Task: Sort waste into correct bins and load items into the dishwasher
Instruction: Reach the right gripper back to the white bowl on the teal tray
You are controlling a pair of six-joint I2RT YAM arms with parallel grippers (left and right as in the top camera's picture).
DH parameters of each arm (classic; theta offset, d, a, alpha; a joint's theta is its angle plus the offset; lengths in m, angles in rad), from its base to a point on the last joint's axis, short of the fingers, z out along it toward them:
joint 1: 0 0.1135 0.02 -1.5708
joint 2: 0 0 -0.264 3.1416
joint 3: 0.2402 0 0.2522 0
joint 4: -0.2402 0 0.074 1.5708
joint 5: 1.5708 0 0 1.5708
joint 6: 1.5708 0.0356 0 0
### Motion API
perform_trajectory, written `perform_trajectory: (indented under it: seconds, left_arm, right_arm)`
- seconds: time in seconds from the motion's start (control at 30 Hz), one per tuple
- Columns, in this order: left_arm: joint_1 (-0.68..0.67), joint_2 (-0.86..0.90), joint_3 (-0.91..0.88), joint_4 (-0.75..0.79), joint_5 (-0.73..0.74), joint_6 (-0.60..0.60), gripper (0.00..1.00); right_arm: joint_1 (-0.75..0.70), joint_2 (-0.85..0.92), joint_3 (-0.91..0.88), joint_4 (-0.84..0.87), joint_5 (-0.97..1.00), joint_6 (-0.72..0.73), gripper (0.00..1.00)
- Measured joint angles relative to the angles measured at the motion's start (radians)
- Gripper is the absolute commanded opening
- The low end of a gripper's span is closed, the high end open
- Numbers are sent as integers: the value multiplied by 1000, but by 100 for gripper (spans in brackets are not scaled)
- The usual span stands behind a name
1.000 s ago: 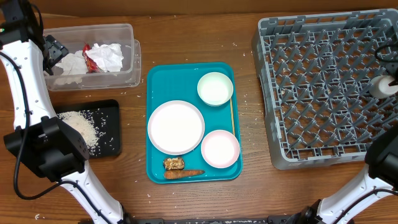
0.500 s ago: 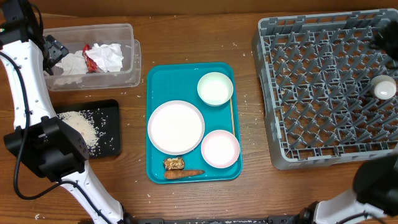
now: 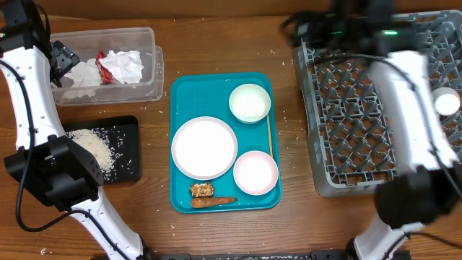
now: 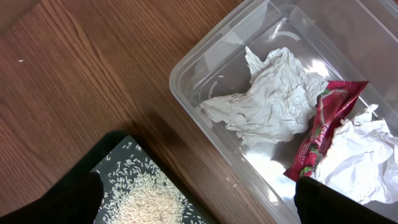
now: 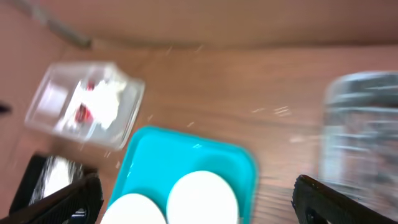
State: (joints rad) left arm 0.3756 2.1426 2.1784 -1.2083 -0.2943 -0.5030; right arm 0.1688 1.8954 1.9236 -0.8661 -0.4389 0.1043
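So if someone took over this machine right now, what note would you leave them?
Left fingers: open, empty, above the clear plastic rectangular tub.
Right fingers: open, empty; that arm is blurred over the grey plastic dish rack.
Done: crumpled white paper napkins and red shiny wrapper in the tub; white rice grains on the shallow black tray; small white cup in the rack.
To do: large white flat plate and two white bowls sit on the teal tray, unloaded; small brown food lump and orange-brown carrot-like stick there need binning.
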Motion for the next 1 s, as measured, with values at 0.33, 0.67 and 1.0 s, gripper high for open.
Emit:
perform_trajectory:
  seconds: [0.33, 0.67, 1.0]
  left_arm:
    - [0, 0, 0, 0, 0, 0, 100]
    - [0, 0, 0, 0, 0, 0, 100]
    - [0, 0, 0, 0, 0, 0, 100]
  right_arm:
    - [324, 277, -3, 35, 210, 21, 100]
    - [489, 373, -3, 9, 489, 93, 86]
    - [446, 393, -3, -40, 552, 215, 76]
